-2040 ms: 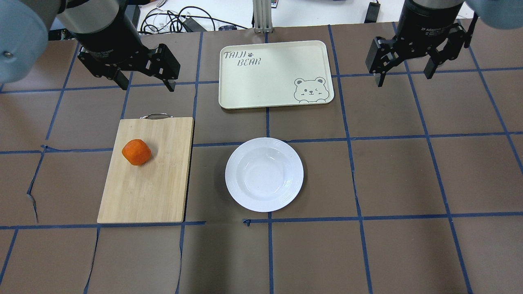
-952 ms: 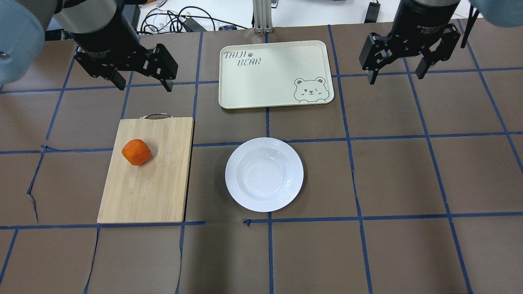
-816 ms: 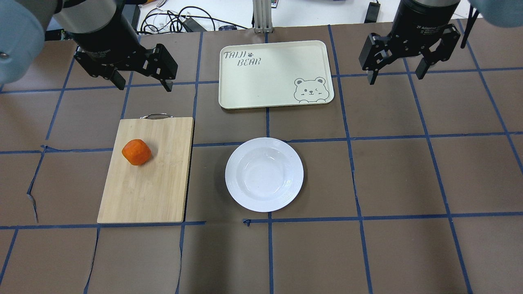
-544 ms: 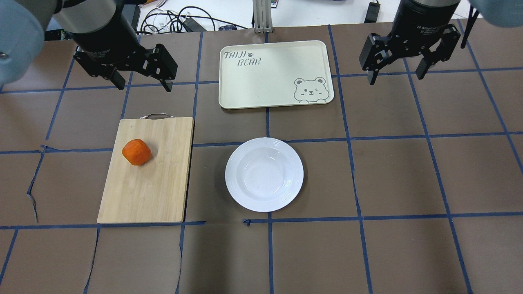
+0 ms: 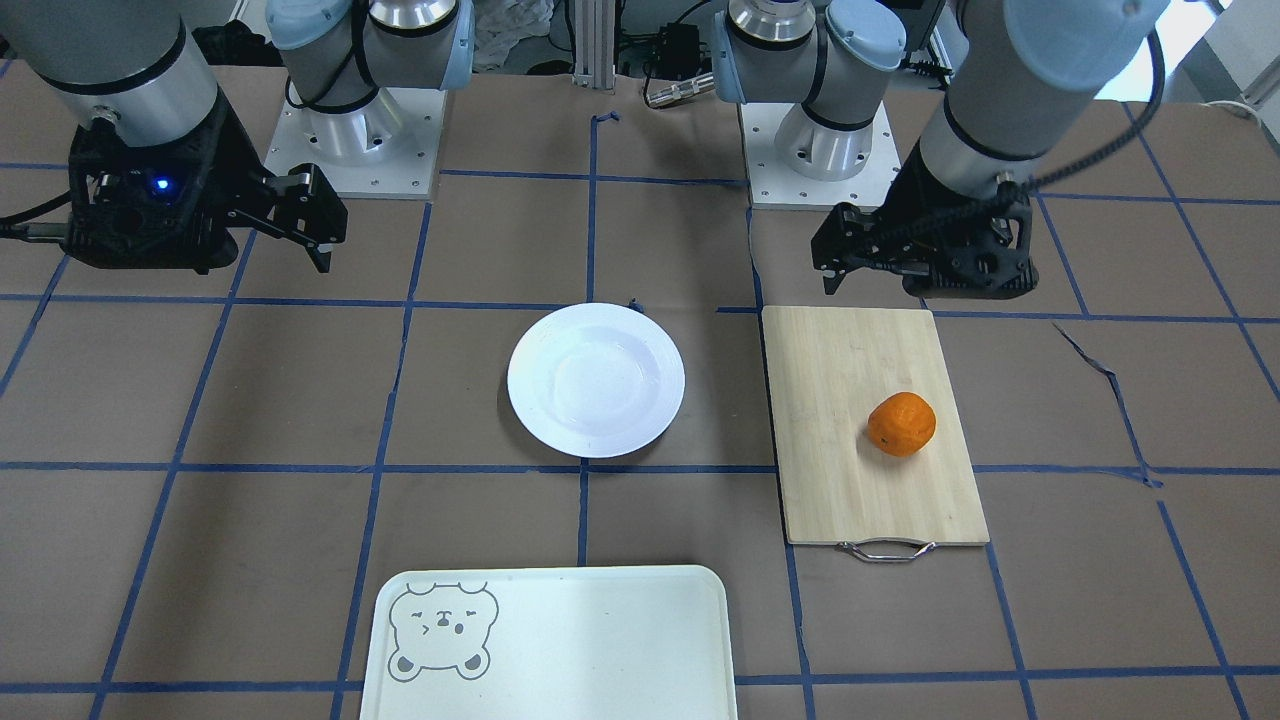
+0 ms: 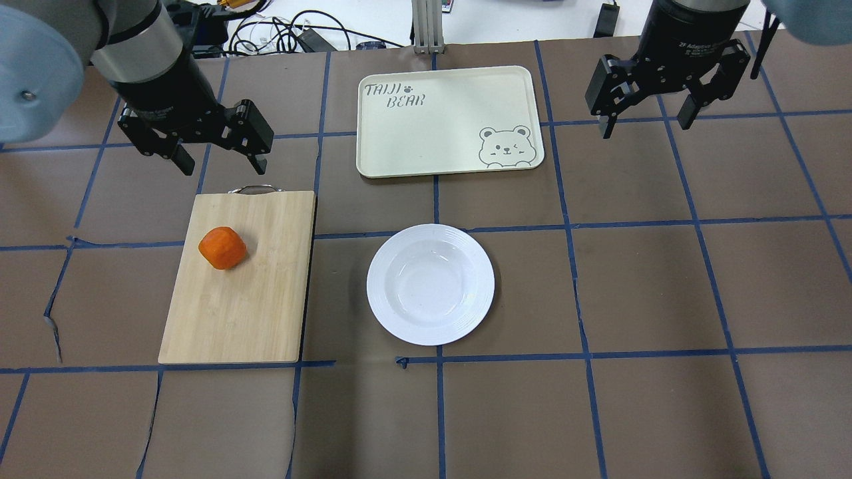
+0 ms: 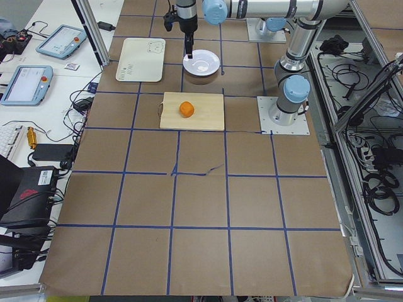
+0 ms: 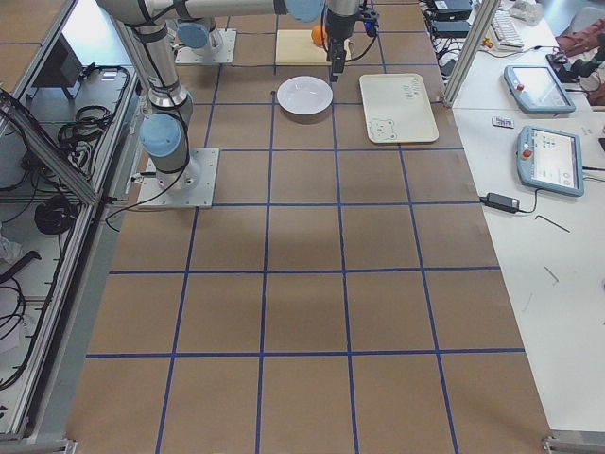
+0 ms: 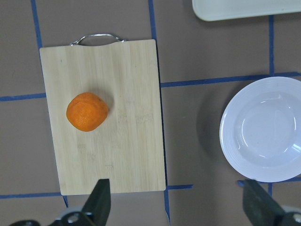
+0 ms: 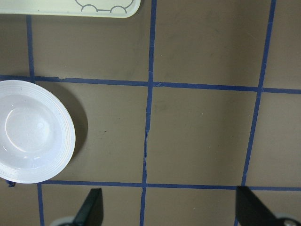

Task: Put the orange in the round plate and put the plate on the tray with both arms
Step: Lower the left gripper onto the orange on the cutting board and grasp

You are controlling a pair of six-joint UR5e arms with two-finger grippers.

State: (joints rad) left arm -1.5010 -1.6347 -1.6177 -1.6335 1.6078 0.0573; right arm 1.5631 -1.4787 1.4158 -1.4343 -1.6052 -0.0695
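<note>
The orange [image 6: 222,247] sits on the wooden cutting board [image 6: 253,306], apart from the round plate [image 6: 430,284] on the desk [image 6: 665,299]; the tray [image 6: 439,126] lies beyond the plate. The left pincer [image 6: 219,163] hangs spread wide near the board's handle end, and the right pincer [image 6: 644,128] hangs spread beside the tray.

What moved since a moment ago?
The left gripper came nearer the cutting board, open and empty. The right gripper shifted slightly at first, then held, open. Nothing was grabbed. The orange, round plate and tray stayed put.
</note>
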